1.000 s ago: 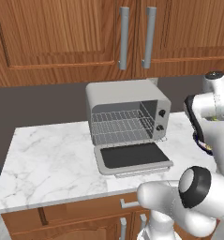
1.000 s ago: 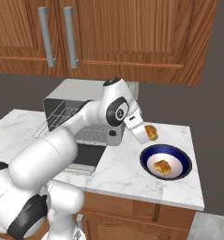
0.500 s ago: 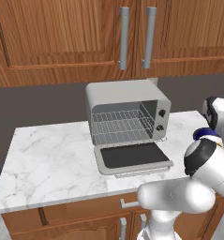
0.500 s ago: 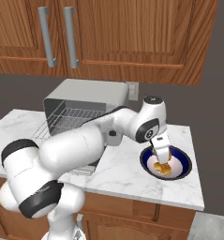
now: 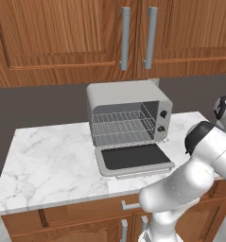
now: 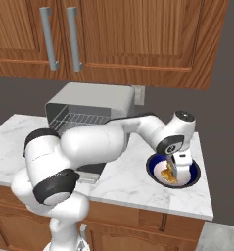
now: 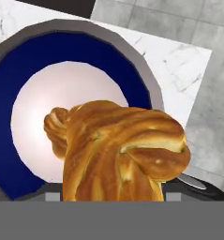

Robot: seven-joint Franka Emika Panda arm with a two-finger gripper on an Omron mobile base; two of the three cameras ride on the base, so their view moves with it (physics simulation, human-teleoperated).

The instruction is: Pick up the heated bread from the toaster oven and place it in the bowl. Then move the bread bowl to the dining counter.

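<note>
My gripper (image 6: 172, 171) hangs low over the bowl (image 6: 193, 171), shut on the heated bread (image 6: 168, 174), a twisted golden-orange piece. In the hand view the bread (image 7: 125, 154) sits right in front of the camera and hides the fingertips. Under it lies the bowl (image 7: 132, 61), with its dark blue rim and white inside. The bread is just above or touching the bowl's floor; I cannot tell which. The light-grey toaster oven (image 5: 126, 111) stands on the worktop with its dark-glass door (image 5: 133, 158) dropped open and its wire rack bare. From the right base view the toaster oven (image 6: 89, 102) is to the bowl's left.
The bowl stands near the right end of the marble worktop (image 6: 128, 184), close to its front and right edges. Wooden wall cabinets (image 5: 109, 33) with grey handles hang above the oven. My arm (image 6: 113, 139) stretches across in front of the oven.
The arm has swung right from beside the oven and lowered the bread down into the bowl. The grip on the bread has stayed the same.
</note>
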